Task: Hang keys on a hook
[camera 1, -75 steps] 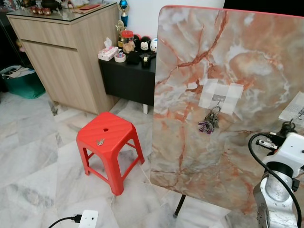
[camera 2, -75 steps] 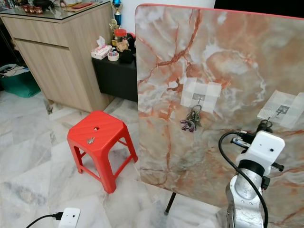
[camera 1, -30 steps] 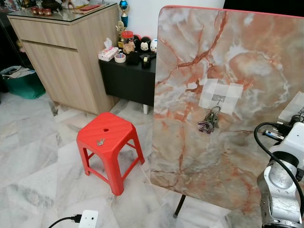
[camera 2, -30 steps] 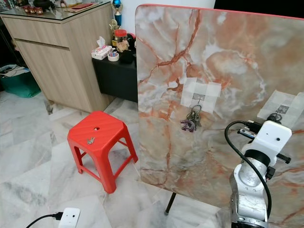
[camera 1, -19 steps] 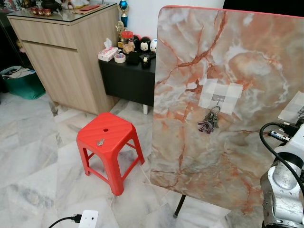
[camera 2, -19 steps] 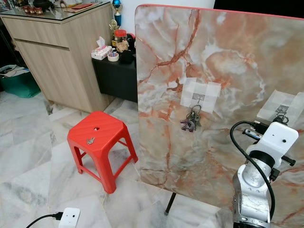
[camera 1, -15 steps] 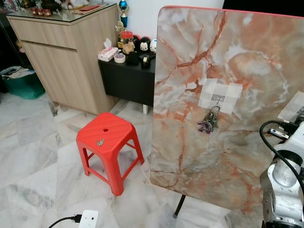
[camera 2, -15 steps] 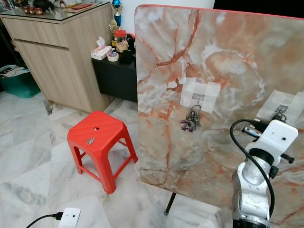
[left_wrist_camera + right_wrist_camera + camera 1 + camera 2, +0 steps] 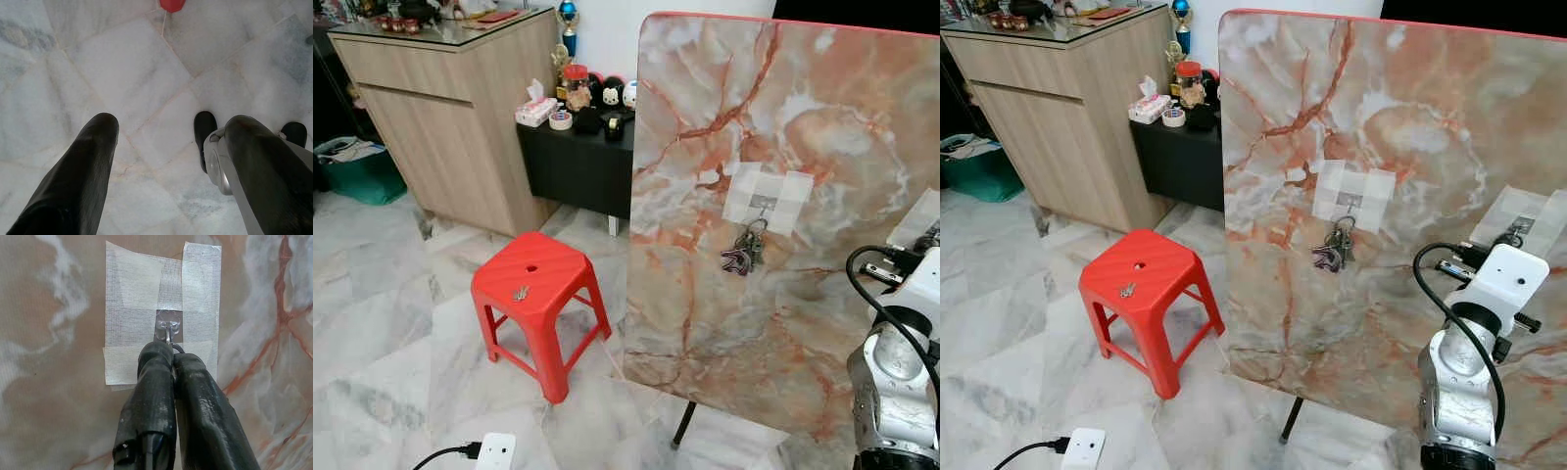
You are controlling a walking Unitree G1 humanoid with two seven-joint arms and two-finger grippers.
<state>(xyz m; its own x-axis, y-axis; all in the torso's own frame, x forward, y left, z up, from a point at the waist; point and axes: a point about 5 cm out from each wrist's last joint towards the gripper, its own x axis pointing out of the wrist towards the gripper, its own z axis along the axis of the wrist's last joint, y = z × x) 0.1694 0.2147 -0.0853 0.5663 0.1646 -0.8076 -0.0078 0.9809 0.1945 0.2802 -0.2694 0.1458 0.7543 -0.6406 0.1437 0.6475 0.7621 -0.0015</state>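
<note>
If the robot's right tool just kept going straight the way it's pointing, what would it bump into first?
Most likely the small metal hook, taped onto the marble-patterned board. The right tool points straight at it, fingers closed together, tips just under the hook. Whether they already touch is hard to tell; depth is unclear.

Floor [image 9: 382, 323]: pale grey-veined marble tiles. A red plastic stool [image 9: 536, 284] stands on it beside an upright orange-veined marble-pattern board [image 9: 783, 196]. Behind, a light wood cabinet [image 9: 450, 117] with a glass top adjoins a low black table [image 9: 573, 162] carrying small ornaments. White wall [image 9: 607, 29] behind. A white power socket [image 9: 494, 452] lies on the floor.
</note>
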